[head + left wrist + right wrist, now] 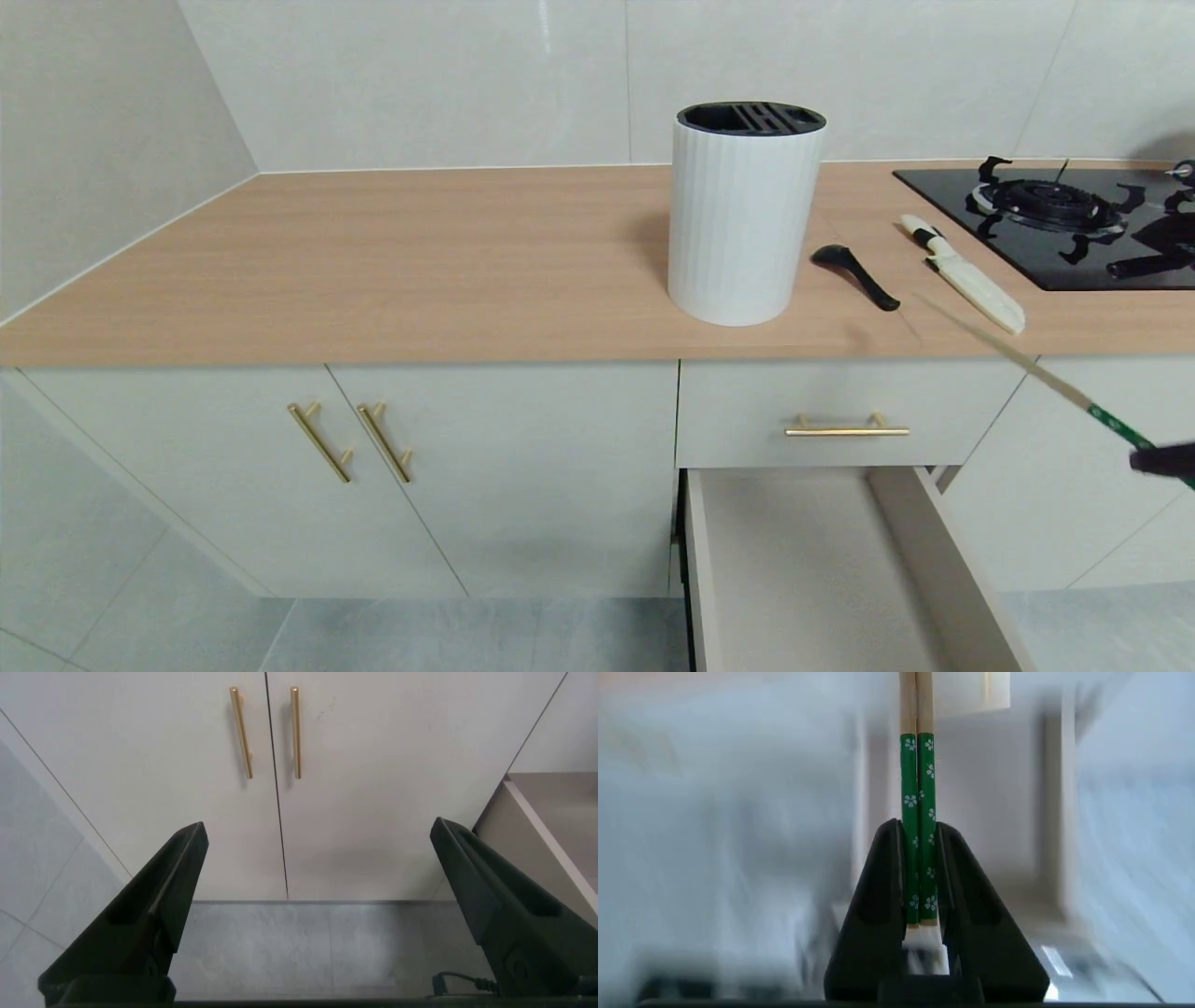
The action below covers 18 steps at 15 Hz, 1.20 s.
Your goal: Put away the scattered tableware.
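A pair of pale wooden chopsticks with green flowered ends [917, 765] is clamped at its green part between the fingers of the right gripper [920, 831]. In the head view this gripper [1162, 459] hangs in front of the cabinets, to the right of the open drawer, and the chopsticks [1027, 364] slant up from it across the front edge of the wooden countertop [420, 261].

On that countertop stands an upright white ribbed cylindrical holder with a black slotted top [742, 224]. Just beside it lies a black plastic spoon [854, 273], and a cream-coloured knife [966, 275] lies between the spoon and the black gas hob [1055, 219].

Below the holder is a closed drawer with a brass bar handle [847, 430]. Under it, the pale open drawer [695, 560] is pulled out.

The left gripper [318, 831] has its fingers spread wide apart, low before two cabinet doors with brass handles [248, 733].
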### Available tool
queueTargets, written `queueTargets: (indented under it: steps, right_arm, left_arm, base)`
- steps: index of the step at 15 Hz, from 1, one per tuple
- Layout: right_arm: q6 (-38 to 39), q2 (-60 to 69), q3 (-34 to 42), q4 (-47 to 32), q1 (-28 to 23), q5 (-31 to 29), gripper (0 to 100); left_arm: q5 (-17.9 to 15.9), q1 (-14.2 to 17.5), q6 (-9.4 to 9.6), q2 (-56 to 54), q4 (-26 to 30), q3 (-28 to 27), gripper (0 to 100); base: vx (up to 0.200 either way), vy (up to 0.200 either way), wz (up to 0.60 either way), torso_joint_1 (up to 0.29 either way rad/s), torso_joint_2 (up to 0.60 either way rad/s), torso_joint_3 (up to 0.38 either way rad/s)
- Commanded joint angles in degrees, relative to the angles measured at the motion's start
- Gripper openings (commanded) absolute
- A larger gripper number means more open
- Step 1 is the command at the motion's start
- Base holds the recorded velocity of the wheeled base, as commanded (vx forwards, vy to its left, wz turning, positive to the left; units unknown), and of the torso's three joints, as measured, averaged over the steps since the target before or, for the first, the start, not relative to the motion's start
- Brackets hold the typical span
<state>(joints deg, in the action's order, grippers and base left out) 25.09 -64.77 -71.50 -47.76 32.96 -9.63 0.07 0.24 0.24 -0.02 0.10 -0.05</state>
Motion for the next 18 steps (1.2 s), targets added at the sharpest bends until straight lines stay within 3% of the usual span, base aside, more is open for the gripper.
queueTargets:
  steps: [1, 2, 3, 9, 13, 18]
  right_arm:
    - [-4.6, 4.7, 1.8, -4.1, 4.8, 5.0, 0]
    - [-4.6, 4.7, 1.8, -4.1, 4.8, 5.0, 0]
    - [-6.6, 3.3, 5.8, -4.3, 6.1, 10.1, 0]
    - [-7.1, -2.4, 12.1, 3.6, 5.4, 10.0, 0]
    - [-9.0, -2.3, 13.8, 4.3, 5.4, 10.0, 0]
    - [-9.7, -2.5, 15.4, 5.7, 5.5, 10.0, 0]
  left_arm:
    - [0.0, 0.0, 0.02, 0.0, 0.0, 0.0, 100]
    - [0.0, 0.0, 0.02, 0.0, 0.0, 0.0, 100]
    - [0.0, 0.0, 0.02, 0.0, 0.0, 0.0, 100]
    - [0.0, 0.0, 0.02, 0.0, 0.0, 0.0, 100]
    - [0.0, 0.0, 0.02, 0.0, 0.0, 0.0, 100]
    - [0.0, 0.0, 0.02, 0.0, 0.0, 0.0, 100]
  base:
    - [0.000, 0.000, 0.00, 0.000, 0.00, 0.000]
    - [0.000, 0.000, 0.00, 0.000, 0.00, 0.000]
    - [0.000, 0.000, 0.00, 0.000, 0.00, 0.000]
    - [0.000, 0.000, 0.00, 0.000, 0.00, 0.000]
    - [0.000, 0.000, 0.00, -0.012, 0.03, 0.018]
    - [0.000, 0.000, 0.00, -0.177, 0.40, 0.218]
